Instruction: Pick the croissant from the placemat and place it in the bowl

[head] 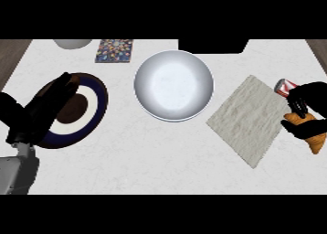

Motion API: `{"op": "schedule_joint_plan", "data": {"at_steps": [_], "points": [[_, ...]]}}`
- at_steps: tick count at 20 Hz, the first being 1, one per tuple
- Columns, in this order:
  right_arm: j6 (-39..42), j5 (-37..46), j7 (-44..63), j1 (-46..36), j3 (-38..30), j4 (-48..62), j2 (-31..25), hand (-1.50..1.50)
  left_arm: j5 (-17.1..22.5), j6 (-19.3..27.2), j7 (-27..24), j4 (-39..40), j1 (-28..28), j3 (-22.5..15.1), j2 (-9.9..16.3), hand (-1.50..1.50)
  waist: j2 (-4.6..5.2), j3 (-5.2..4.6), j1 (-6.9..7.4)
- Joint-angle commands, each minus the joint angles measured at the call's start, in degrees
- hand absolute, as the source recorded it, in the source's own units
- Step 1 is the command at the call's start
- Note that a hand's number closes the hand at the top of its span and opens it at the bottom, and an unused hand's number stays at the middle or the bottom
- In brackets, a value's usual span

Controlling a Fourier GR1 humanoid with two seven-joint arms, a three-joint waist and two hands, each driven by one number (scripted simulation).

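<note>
The right robot hand (pixel 313 109) is curled round the croissant (pixel 310 132), just off the placemat's (pixel 250 118) right edge. The white bowl (pixel 173 85) sits left of the placemat on the bench (pixel 166 160). The left robot hand (pixel 38 112) rests with fingers straight over a dark plate (pixel 92 107). No writing is legible.

I see a ringed plate (pixel 92 107) at left | patterned card (pixel 114 50) up top | red-and-white can (pixel 285 87) at right

My two hands, black all over

My left hand (pixel 38 109) joins a boxy grey forearm (pixel 12 176) beside the ringed plate (pixel 95 112); my right hand (pixel 313 109) is glossy black.
</note>
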Motion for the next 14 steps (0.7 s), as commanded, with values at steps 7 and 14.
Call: {"op": "schedule_joint_plan", "data": {"at_steps": [7,14], "points": [[16.2,-10.8,-0.4,2.3,-10.1,-23.4,-9.1,1.5,-0.2,0.0,2.7,-3.9,1.8,1.1,0.3,0.0,-0.21,-0.07,-0.21],[23.8,-16.1,10.1,-7.4,-11.8,-28.2,-4.8,1.5,-0.2,-3.0,-1.7,1.5,0.2,2.7,0.4,0.0,0.12,-0.08,0.57]]}}
